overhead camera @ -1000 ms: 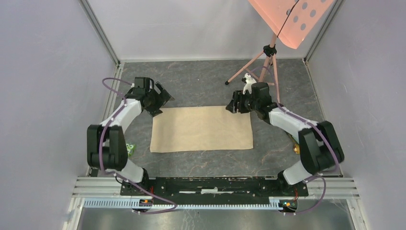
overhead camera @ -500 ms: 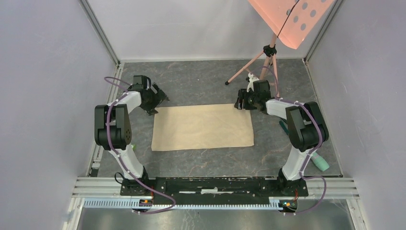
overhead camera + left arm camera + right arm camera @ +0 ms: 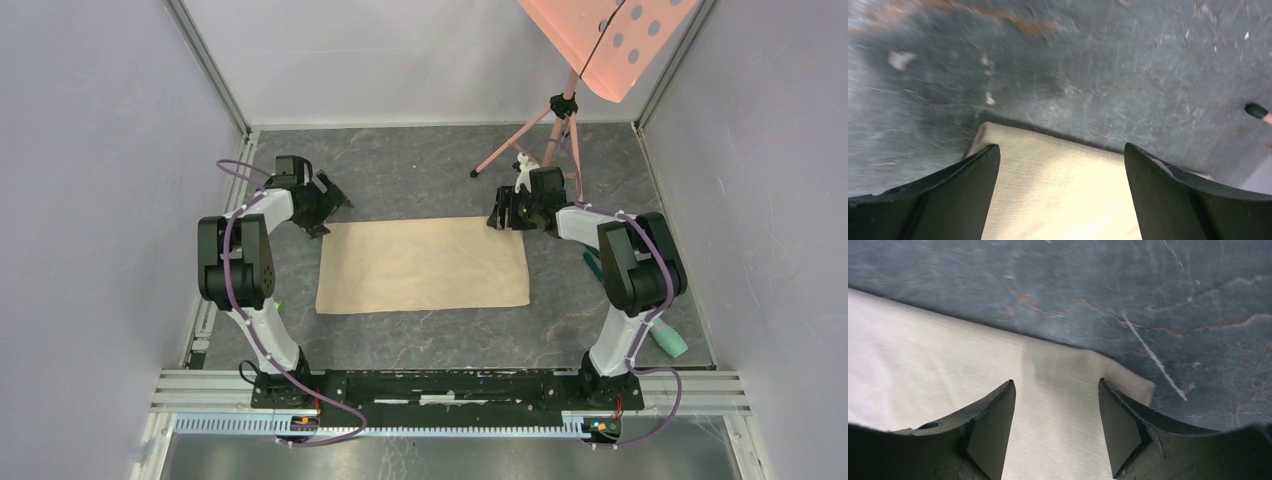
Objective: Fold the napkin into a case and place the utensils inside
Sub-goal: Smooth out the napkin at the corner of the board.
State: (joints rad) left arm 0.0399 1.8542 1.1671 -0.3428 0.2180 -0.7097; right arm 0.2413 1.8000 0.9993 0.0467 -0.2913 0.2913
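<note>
We count one napkin (image 3: 423, 265), flat, middle of table (image 3: 420, 180). Two grippers: left gripper (image 3: 1060, 147) over far left corner, jaws wide apart; right gripper (image 3: 1055, 382) over far right corner, jaws apart.

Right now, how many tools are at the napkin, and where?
2. The left tool stands open over the far left corner of the napkin; the right tool stands open over its far right corner. Neither has closed on the cloth. None is hidden.
</note>
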